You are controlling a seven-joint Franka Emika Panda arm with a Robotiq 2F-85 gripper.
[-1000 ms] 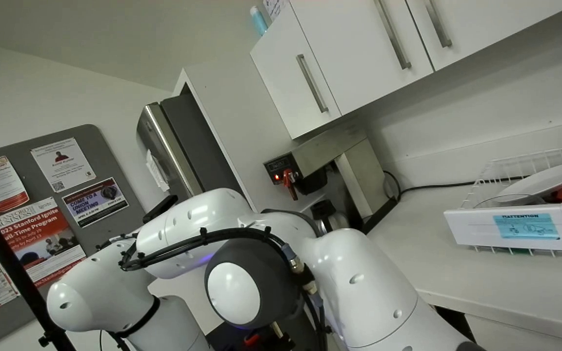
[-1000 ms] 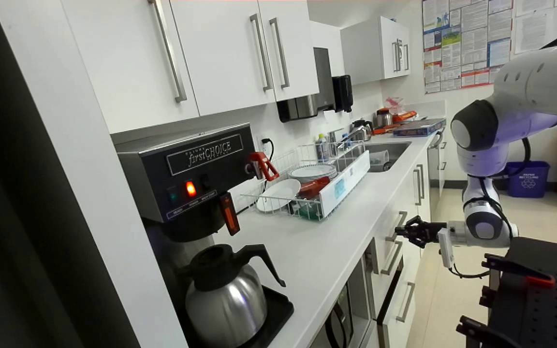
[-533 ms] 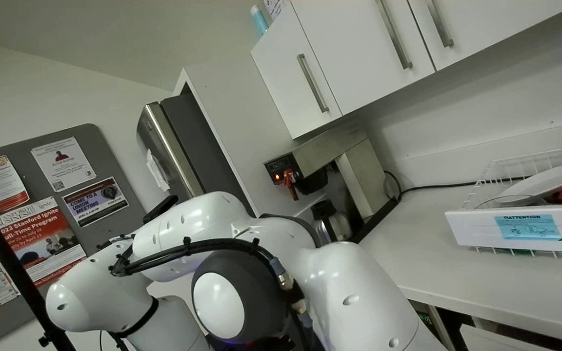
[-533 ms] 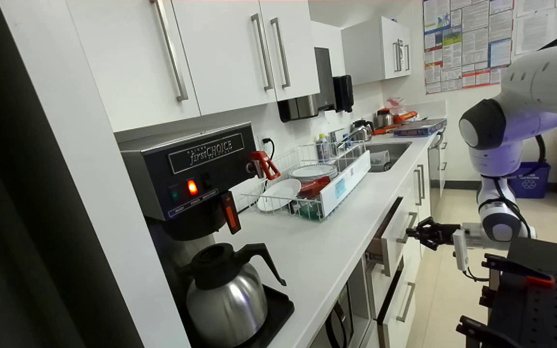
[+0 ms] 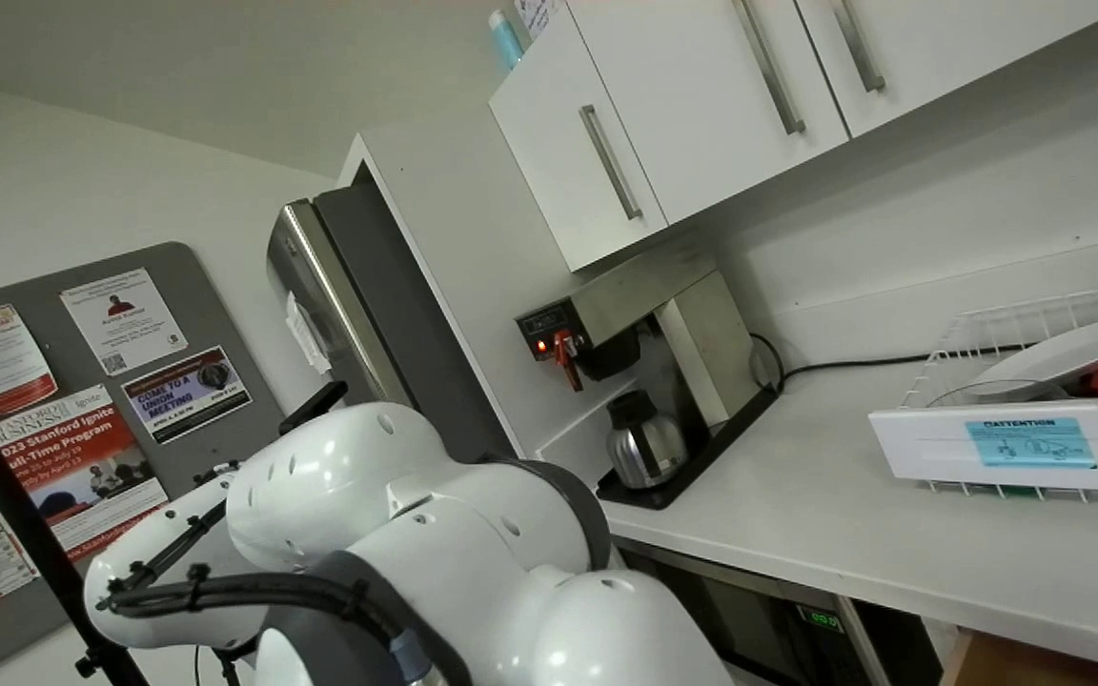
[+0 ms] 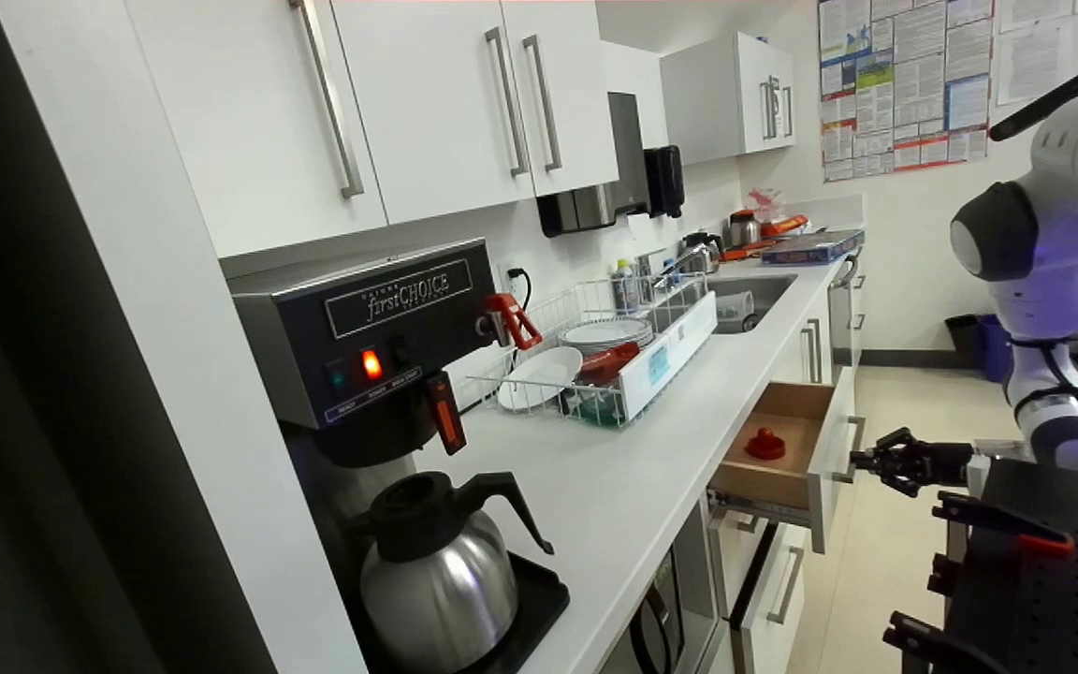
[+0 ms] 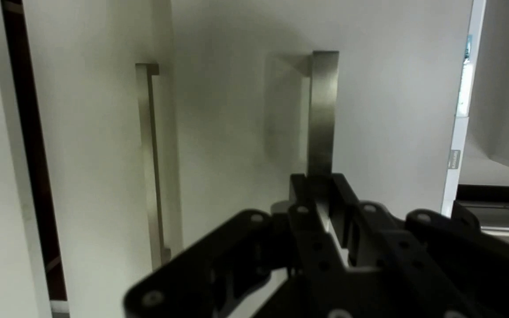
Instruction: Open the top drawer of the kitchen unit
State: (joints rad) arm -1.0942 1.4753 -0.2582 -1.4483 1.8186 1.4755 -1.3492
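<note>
The kitchen unit (image 6: 595,505) has a white worktop and pale fronts. Its top drawer (image 6: 827,468) stands pulled out, with a brown wooden inside and a red object (image 6: 765,444) lying in it. A corner of the open drawer (image 5: 1026,663) also shows at the lower right of an exterior view. My gripper (image 6: 859,459) is at the drawer's metal bar handle (image 6: 854,440), in front of the drawer. In the wrist view the gripper (image 7: 317,183) has its two black fingers closed around the near part of the handle (image 7: 323,110). The handle's part behind the fingers is hidden.
A lower drawer (image 6: 773,604) stands slightly open. Its neighbour's handle (image 7: 150,168) shows beside mine. A black perforated table (image 6: 1054,599) with clamps is near the forearm. A coffee maker (image 6: 371,318), steel jug (image 6: 436,580) and dish rack (image 6: 665,365) stand on the worktop.
The top drawer has gone from shut to pulled out, showing its inside and the red object. My gripper and arm have moved back, away from the unit, with the handle.
</note>
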